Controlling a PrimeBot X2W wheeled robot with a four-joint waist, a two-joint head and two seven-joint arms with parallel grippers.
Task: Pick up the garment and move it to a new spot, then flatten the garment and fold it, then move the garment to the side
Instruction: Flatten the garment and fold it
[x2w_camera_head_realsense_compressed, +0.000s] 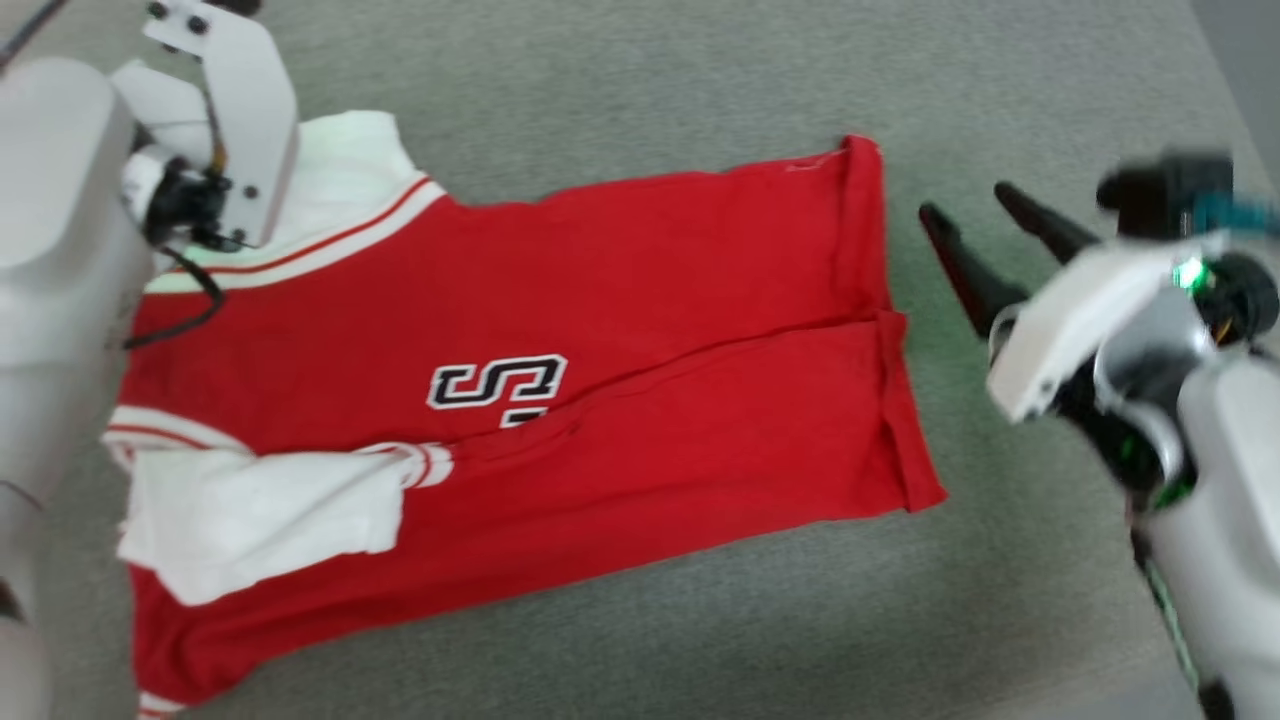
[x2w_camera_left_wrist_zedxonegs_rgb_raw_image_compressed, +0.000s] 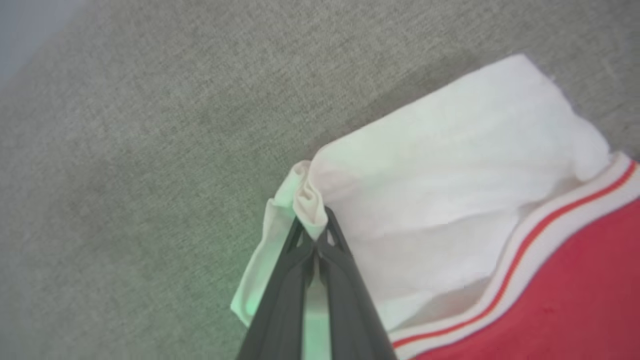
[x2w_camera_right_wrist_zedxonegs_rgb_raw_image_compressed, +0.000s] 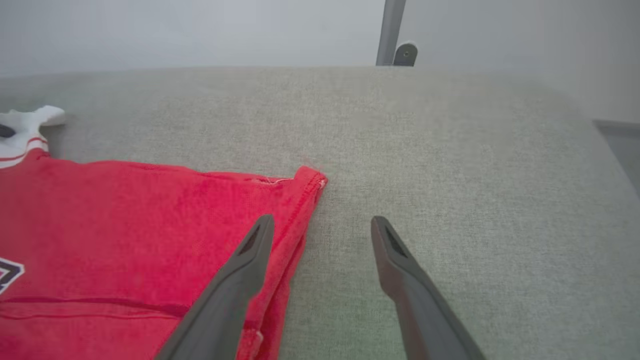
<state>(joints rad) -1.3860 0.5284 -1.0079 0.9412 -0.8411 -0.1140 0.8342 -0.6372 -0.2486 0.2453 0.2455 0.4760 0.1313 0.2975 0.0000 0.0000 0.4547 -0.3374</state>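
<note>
Head view, red garment flat, maybe folded, L pincer nipping white sleeve, R pincer agape, empty

Left jaws pinched together, right jaws spread wide

Red garment on grey cloth, wide-splayed right claw just beside its hem.

A bench covered in grey woven fabric is stretching across the whole scene. At its far edge a grey metal post is rising, with a small rounded bracket sitting just beside it. A plain pale wall is standing behind.
</note>
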